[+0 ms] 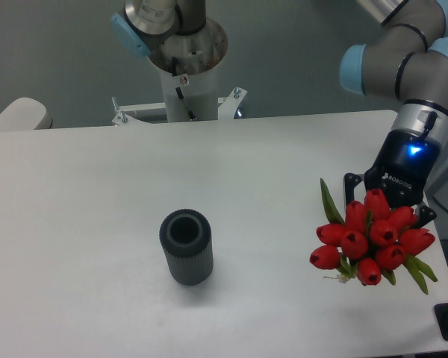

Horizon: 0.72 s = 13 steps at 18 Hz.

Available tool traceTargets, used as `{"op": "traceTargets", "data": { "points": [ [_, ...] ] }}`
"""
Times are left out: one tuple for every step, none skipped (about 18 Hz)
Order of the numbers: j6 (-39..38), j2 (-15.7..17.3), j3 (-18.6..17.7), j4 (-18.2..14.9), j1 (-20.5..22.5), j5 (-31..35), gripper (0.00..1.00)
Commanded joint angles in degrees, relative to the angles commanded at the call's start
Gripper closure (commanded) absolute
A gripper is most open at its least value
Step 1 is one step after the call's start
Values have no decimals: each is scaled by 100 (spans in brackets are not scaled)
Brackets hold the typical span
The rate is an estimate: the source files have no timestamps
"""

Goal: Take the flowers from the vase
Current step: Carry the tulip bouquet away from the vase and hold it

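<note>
Gripping the bunch from behind, the black two-finger end effector has its dark fingers showing on either side of the stems, closed on the flowers, a tight bunch of red closed tulip buds with green stems and a few pointed green leaves. The buds face the camera and hide the exact line of contact. A blue light glows on the end effector's body, and the grey arm with pale blue joint caps rises from it toward the top right corner.

The flowers are well apart from the vase, a small dark grey cylindrical vase with vertical ribbed sides and a round mouth. They hang far to the right of it, at about the same height in the view, near the right edge of the white surface. One long green leaf points up on the side of the bunch nearer the vase; other leaves trail down on the far side.

The vase stands upright on the surface, its round mouth open and dark inside, with nothing in it.

Behind the vase, beyond the far edge of the surface, stands the white robot base column on a metal bracket. To the far left of the vase, a pale rounded object shows at the surface's back corner.
</note>
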Motion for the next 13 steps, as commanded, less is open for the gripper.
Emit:
{"op": "traceTargets", "data": {
  "points": [
    [9, -9, -8, 0, -9, 35, 67],
    [35, -9, 0, 9, -9, 36, 67],
    [44, -17, 0, 9, -9, 36, 67],
    [61, -18, -8, 9, -18, 36, 67],
    [79, -18, -9, 9, -18, 36, 67],
    [88, -18, 0, 9, -18, 36, 67],
    [97, -18, 0, 9, -18, 36, 67],
    [97, -18, -8, 9, -18, 36, 67],
    [97, -18, -17, 9, -9, 36, 67],
    [88, -18, -26, 9, -18, 44, 67],
    [97, -9, -17, 9, -18, 45, 67],
    [88, -17, 0, 0, -9, 45, 67],
    [88, -18, 0, 0, -9, 45, 67]
  ]
}}
